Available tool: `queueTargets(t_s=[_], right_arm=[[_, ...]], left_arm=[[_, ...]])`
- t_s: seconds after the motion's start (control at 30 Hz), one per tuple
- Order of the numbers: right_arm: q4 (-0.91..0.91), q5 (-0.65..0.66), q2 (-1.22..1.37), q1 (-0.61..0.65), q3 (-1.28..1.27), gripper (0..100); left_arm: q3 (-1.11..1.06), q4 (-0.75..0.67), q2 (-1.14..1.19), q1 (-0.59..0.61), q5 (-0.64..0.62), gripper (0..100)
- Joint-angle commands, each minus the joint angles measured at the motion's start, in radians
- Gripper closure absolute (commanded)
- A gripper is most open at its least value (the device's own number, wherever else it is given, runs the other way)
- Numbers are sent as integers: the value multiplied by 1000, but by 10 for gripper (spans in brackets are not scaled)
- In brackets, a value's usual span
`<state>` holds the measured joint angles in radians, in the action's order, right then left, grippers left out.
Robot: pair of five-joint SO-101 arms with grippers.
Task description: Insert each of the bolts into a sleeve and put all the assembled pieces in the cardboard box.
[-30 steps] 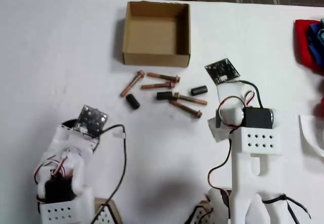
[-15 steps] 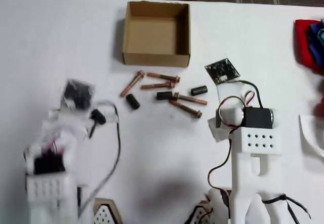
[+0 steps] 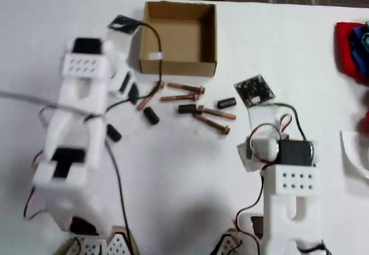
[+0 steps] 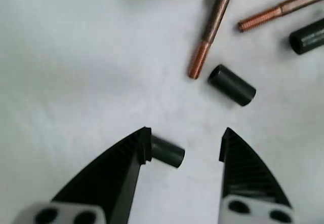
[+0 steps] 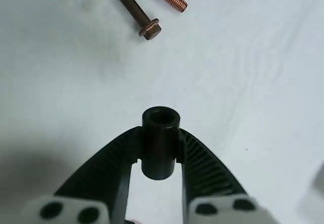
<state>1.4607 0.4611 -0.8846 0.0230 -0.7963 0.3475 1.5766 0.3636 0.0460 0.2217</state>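
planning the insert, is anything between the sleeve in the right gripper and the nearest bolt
No. In the right wrist view, the white table between the sleeve held in the right gripper and the nearest bolt is bare.

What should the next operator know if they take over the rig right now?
Left gripper: open, raised well above the table, with a loose sleeve below one finger, not gripped.
Right gripper: shut on the held sleeve.
Bolts: five, loose on the table in front of the cardboard box, with three spare sleeves among them.
Done: nothing; no bolt is seen inside a sleeve, and nothing is visible in the box.
Left: every insertion, then boxing all pieces.
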Motion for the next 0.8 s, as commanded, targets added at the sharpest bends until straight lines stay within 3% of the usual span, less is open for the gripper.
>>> queueTargets(t_s=[0.0,0.17,0.33,0.53,0.77], right_arm=[[-1,6,-97,-12,-48,977],[-4,6,-143,-12,-58,977],[-4,6,-142,-13,-58,977],[-4,6,-142,-13,-60,977],[-4,6,-142,-13,-60,977]], left_arm=[[343,61,218,-54,-57,759],[713,80,488,-98,-91,759],[946,81,721,-132,-87,759],[1078,34,881,-123,-86,759],[1082,-80,924,-118,-86,759]])
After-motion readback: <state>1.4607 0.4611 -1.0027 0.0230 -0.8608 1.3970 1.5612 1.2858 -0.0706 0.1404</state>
